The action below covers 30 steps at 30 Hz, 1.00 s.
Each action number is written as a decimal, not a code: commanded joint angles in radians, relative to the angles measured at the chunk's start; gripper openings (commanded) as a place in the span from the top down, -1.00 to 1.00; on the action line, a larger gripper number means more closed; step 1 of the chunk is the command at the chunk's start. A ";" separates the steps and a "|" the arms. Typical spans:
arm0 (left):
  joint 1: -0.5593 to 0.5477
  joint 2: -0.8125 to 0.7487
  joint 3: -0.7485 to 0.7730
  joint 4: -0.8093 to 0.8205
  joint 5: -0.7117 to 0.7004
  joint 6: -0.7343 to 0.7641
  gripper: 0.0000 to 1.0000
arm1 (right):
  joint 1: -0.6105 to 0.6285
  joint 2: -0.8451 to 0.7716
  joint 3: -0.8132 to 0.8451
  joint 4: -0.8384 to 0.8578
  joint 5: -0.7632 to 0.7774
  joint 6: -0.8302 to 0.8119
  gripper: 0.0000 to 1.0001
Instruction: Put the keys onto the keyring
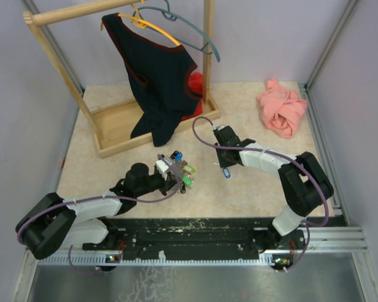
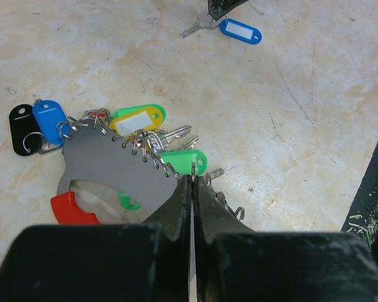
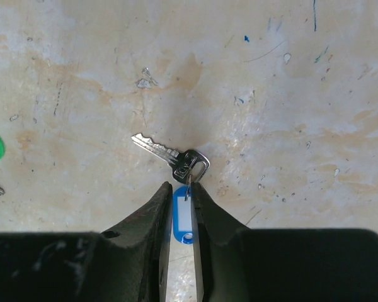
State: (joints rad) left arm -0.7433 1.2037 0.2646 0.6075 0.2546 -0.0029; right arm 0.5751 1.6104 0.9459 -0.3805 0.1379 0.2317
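The keyring (image 2: pixel 107 163) is a flat grey plate edged with small split rings. Keys with blue (image 2: pixel 49 119), yellow-green (image 2: pixel 137 119), green (image 2: pixel 186 162) and black tags hang from it, and a red tag (image 2: pixel 72 209) lies under it. My left gripper (image 2: pixel 193 179) (image 1: pixel 174 171) is shut on a small ring at the green tag. A loose silver key (image 3: pixel 167 153) with a blue tag (image 3: pixel 183 217) (image 1: pixel 227 171) lies flat on the table to its right. My right gripper (image 3: pixel 181 187) (image 1: pixel 224 162) stands over it, fingers closing around the blue tag.
A wooden clothes rack (image 1: pixel 116 129) with a dark garment (image 1: pixel 157 75) on a hanger stands at the back left, a red cloth (image 1: pixel 195 82) at its base. A pink cloth (image 1: pixel 282 107) lies at the back right. The arms' metal rail (image 1: pixel 195 229) runs along the near edge.
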 commanded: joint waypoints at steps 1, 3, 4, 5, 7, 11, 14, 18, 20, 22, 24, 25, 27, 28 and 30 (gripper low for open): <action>0.005 -0.009 -0.007 0.046 0.019 -0.001 0.98 | -0.001 0.009 0.005 0.056 0.056 0.015 0.65; 0.005 -0.007 -0.007 0.046 0.020 0.001 0.98 | -0.001 0.014 0.005 0.046 0.067 0.015 0.67; 0.005 -0.007 -0.007 0.046 0.020 0.001 0.98 | -0.001 0.015 0.003 0.045 0.070 0.015 0.67; 0.005 -0.007 -0.007 0.046 0.019 0.001 0.98 | -0.001 0.013 -0.002 0.045 0.070 0.017 0.67; 0.005 -0.009 -0.007 0.046 0.019 0.000 0.98 | -0.001 0.013 -0.008 0.050 0.065 0.017 0.67; 0.005 -0.010 -0.007 0.046 0.021 0.001 0.98 | -0.001 0.020 -0.010 0.053 0.038 0.017 0.72; 0.005 -0.010 -0.007 0.046 0.021 0.001 0.98 | -0.001 0.026 -0.010 0.046 0.025 0.015 0.73; 0.005 -0.008 -0.007 0.046 0.022 0.001 0.98 | -0.001 0.033 -0.015 0.036 0.022 0.017 0.73; 0.005 -0.006 -0.005 0.046 0.022 0.000 0.98 | -0.001 0.033 -0.019 0.034 0.022 0.017 0.75; 0.005 -0.005 -0.005 0.046 0.024 -0.001 0.98 | -0.001 0.031 -0.016 0.026 0.025 0.015 0.81; 0.006 -0.004 -0.005 0.047 0.023 0.001 0.98 | -0.001 0.027 -0.009 0.013 0.029 0.008 0.93; 0.005 -0.004 -0.005 0.046 0.024 0.002 0.98 | 0.000 0.021 -0.001 -0.006 0.032 0.003 1.00; 0.006 -0.007 -0.005 0.045 0.022 0.001 0.98 | -0.001 0.008 0.016 -0.042 0.033 -0.009 1.00; 0.006 -0.008 -0.005 0.044 0.022 0.002 0.98 | 0.000 0.002 0.026 -0.066 0.028 -0.017 1.00; 0.005 -0.009 -0.005 0.044 0.020 0.002 0.98 | 0.000 -0.004 0.057 -0.137 0.019 -0.037 1.00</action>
State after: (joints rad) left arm -0.7433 1.2037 0.2646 0.6075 0.2584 -0.0029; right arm 0.5751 1.6421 0.9340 -0.4011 0.1623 0.2283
